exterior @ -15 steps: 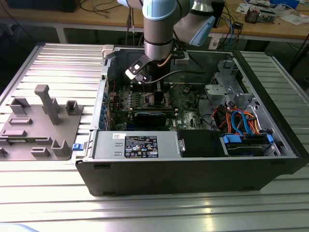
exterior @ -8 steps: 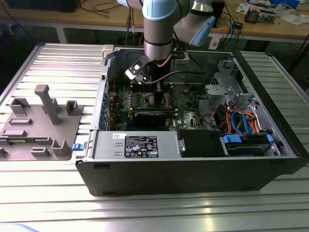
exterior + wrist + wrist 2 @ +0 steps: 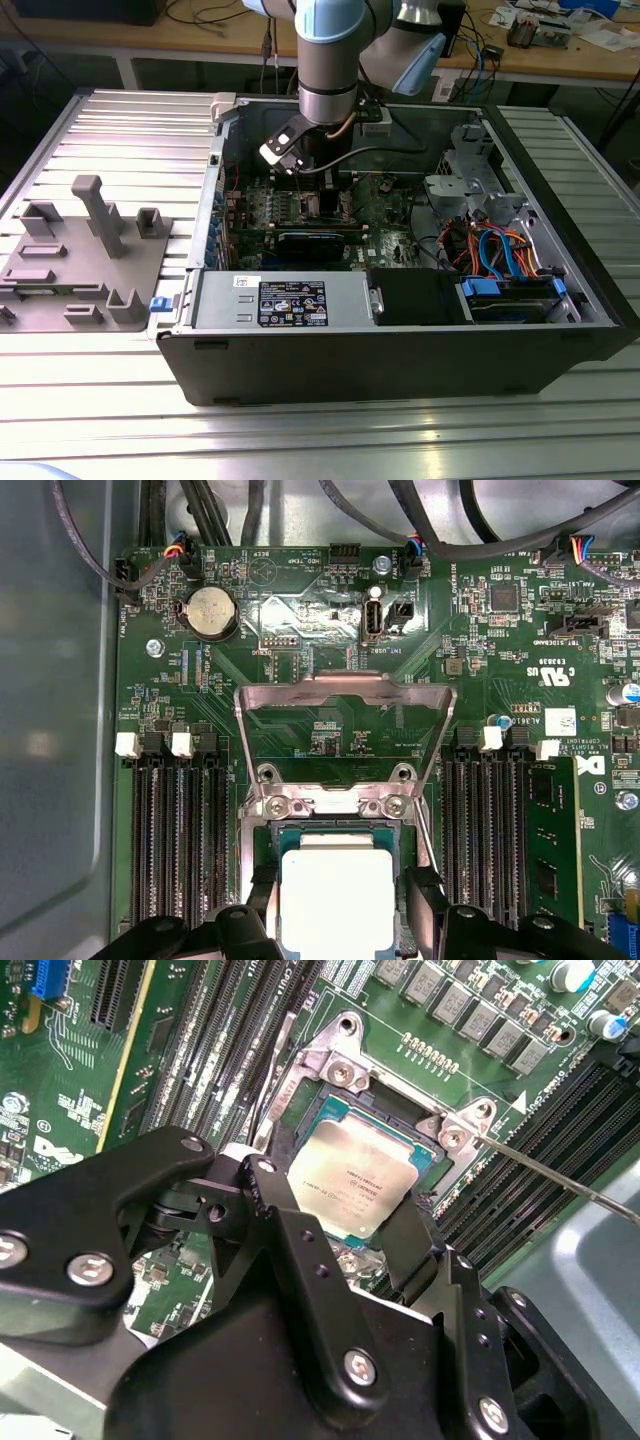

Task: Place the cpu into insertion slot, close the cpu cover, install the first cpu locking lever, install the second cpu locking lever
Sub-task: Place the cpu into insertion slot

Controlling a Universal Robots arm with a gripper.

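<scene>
The cpu [image 3: 337,895] apparently sits in the insertion slot [image 3: 335,828], straddled by the gripper [image 3: 345,1205], pinching or released I cannot tell; the cpu cover [image 3: 340,685] hinged at that slot stands open, and the locking levers [image 3: 560,1175] look unlatched.

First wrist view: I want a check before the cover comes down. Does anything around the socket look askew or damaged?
Nothing stands out. The cpu lies square in the insertion slot, its edges parallel to the frame. The cpu cover stands hinged open and looks unbent.
</scene>
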